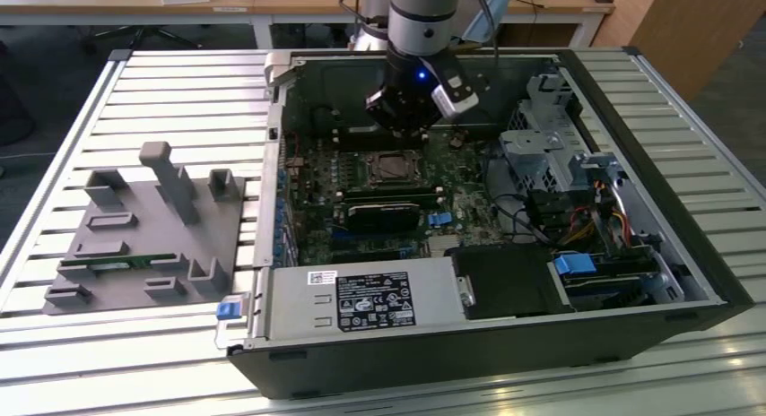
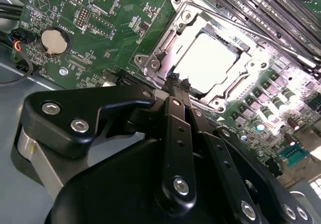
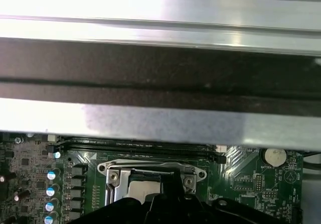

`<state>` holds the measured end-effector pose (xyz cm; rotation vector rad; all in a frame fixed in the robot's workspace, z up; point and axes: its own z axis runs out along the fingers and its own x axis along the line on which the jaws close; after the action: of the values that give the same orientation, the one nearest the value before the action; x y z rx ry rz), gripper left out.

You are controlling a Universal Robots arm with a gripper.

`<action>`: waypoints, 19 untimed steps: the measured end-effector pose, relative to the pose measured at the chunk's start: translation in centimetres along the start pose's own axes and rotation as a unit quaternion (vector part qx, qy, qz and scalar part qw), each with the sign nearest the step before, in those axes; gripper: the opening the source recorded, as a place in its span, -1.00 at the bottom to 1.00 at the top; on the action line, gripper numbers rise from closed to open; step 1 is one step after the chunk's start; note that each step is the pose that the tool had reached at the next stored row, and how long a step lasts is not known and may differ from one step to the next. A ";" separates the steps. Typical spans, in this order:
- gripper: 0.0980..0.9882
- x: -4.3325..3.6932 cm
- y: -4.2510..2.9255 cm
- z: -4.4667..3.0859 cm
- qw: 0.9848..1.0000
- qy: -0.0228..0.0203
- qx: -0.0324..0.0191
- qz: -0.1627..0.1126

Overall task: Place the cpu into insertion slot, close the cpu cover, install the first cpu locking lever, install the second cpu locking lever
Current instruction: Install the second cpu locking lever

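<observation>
Pincer tips (image 2: pixel 178 83) in the second wrist view are pressed together with nothing between them, poised just above the near edge of the insertion slot (image 2: pixel 205 58). Inside that socket lies the cpu (image 2: pixel 206 62), its pale metal face showing through the window of the cpu cover (image 2: pixel 165 48), which appears to be folded down over it. A thin locking lever (image 2: pixel 241 25) runs along the socket's far side, next to the long black memory slots (image 2: pixel 261 5). Around the socket spreads the green motherboard (image 2: pixel 100 28), with a coin cell battery (image 2: pixel 53 40) well away from it. In the exterior view the gripper (image 1: pixel 401 125) hangs over the socket (image 1: pixel 390 168) inside the open computer case (image 1: pixel 670 255), and a grey fixture block (image 1: pixel 143 228) sits apart on the slatted table (image 1: pixel 72 93). My worry: if the tips come down off the lever, they could scrape the cover or nearby board parts, or the lever could slip from under them and spring back.
</observation>
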<state>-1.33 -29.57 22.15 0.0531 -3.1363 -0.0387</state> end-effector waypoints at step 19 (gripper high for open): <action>-0.98 0.01 -0.38 -0.05 1.000 0.000 0.004 0.000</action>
<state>-1.33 -29.95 22.19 0.0531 -3.1363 -0.0273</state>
